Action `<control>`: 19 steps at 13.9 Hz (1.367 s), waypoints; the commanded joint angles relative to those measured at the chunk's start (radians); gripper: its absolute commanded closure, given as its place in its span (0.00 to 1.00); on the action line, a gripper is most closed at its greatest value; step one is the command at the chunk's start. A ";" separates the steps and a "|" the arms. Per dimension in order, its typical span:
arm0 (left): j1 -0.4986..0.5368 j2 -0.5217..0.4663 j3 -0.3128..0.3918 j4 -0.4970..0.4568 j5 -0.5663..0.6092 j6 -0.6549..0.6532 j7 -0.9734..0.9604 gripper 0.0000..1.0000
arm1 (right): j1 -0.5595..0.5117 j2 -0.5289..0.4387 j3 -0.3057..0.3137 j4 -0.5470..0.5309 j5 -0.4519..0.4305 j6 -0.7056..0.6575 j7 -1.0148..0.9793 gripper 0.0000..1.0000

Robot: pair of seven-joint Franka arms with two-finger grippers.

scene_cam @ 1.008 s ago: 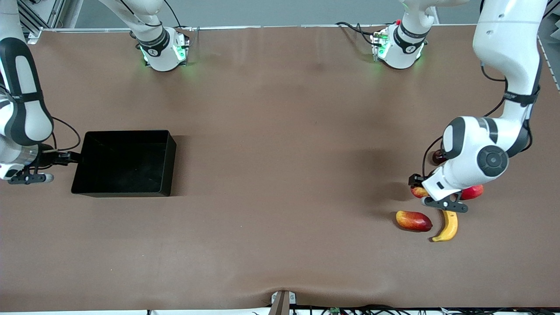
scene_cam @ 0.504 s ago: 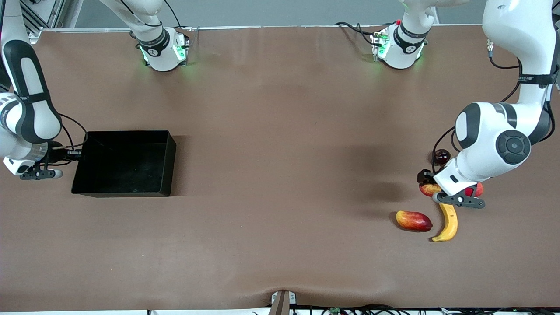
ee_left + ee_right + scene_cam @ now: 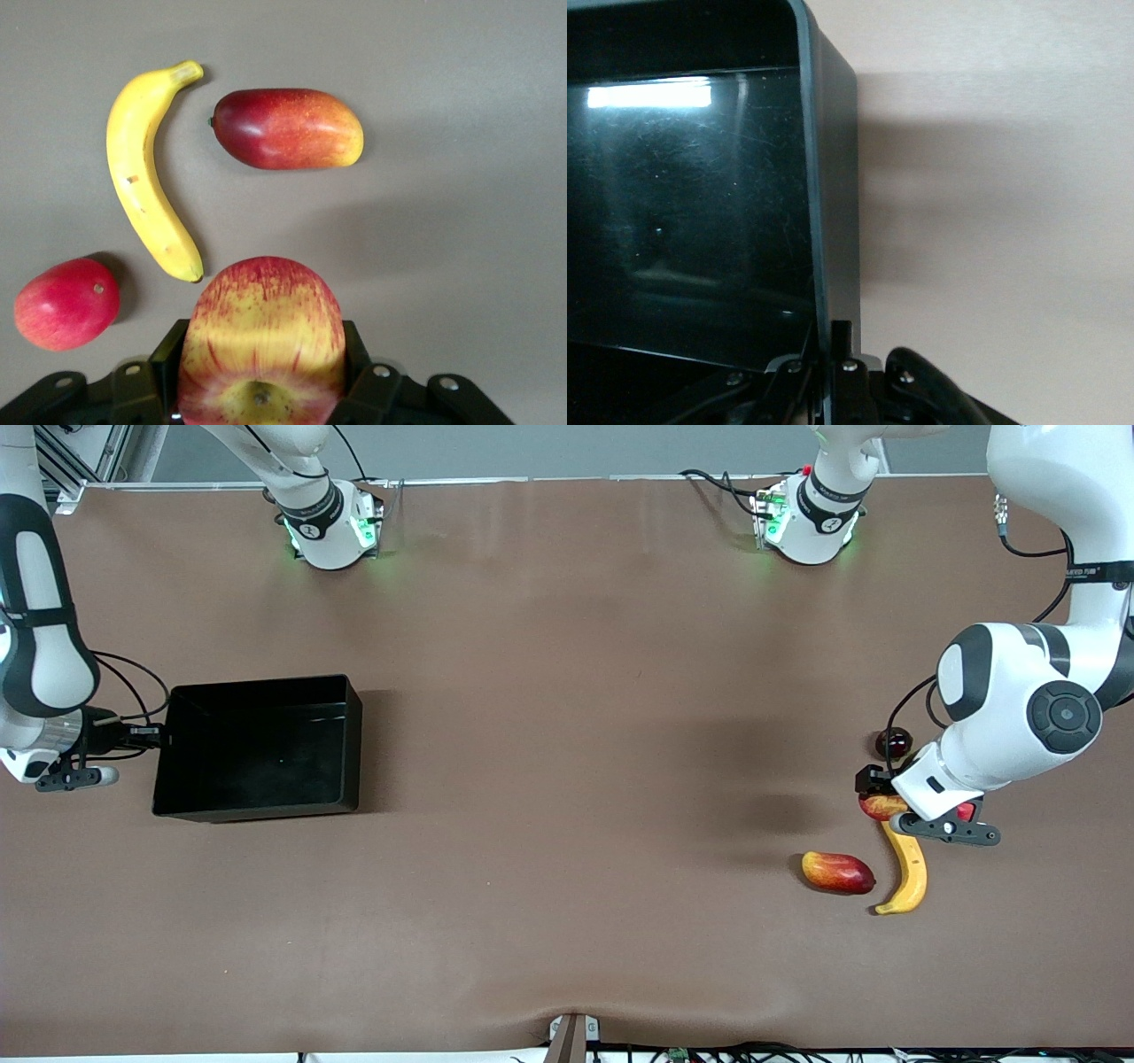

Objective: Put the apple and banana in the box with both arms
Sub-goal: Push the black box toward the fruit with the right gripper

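L pincer (image 3: 261, 390) held the apple (image 3: 262, 341) between its fingers, up off the tabletop (image 3: 567, 779) at the L arm's end, over the fruit cluster. In front view the apple (image 3: 882, 806) showed only partly, under the L arm's wrist. Stem dimple faced the wrist cam; streaks yellow and red.

Banana (image 3: 907, 871) lay flat on the tabletop, just beside the mango (image 3: 837, 872), not touching it; mango was toward the R arm's end from the banana. In L wrist view the banana (image 3: 146, 196) curved around one end of the mango (image 3: 288, 128), with a gap between. A plain red fruit (image 3: 66, 302) lay near the banana's blunt tip, apart from it. A small dark round fruit (image 3: 893, 740) sat farther from the front cam than the rest, next to the L arm's cable.

Box (image 3: 257, 746) was on the tabletop at the R arm's end, well apart from the fruit, nothing in it. R pincer (image 3: 146, 734) gripped the box's end wall, one finger inside, one outside; R wrist view showed the wall (image 3: 831, 177) running straight into the pincer (image 3: 837, 354). Box sat slightly skewed to the tabletop's edge.
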 commanded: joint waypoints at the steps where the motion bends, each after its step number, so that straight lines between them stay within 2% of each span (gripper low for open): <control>1: 0.019 -0.019 -0.005 0.031 -0.019 -0.057 -0.001 1.00 | 0.032 -0.026 0.013 0.084 0.045 -0.139 -0.003 1.00; 4: 0.019 -0.016 -0.007 0.059 -0.028 -0.078 -0.003 1.00 | 0.129 -0.056 0.013 0.143 0.077 -0.243 0.180 1.00; 6: 0.021 -0.018 -0.007 0.061 -0.040 -0.083 -0.003 1.00 | 0.263 -0.087 0.011 0.169 0.075 -0.256 0.329 1.00; 8: 0.019 -0.025 -0.007 0.062 -0.042 -0.090 -0.008 1.00 | 0.389 -0.076 0.013 0.226 0.077 -0.273 0.531 1.00; 10: 0.019 -0.028 -0.008 0.061 -0.042 -0.090 -0.006 1.00 | 0.520 -0.073 0.011 0.255 0.077 -0.248 0.667 1.00; 13: 0.019 -0.028 -0.007 0.062 -0.062 -0.090 -0.006 1.00 | 0.644 -0.017 0.013 0.327 0.089 -0.205 0.829 1.00; 16: 0.018 -0.030 -0.008 0.062 -0.062 -0.092 -0.006 1.00 | 0.726 0.029 0.010 0.326 0.227 -0.084 0.857 1.00; 19: 0.015 -0.030 -0.008 0.064 -0.062 -0.092 -0.006 1.00 | 0.831 0.094 0.010 0.326 0.235 0.049 0.967 1.00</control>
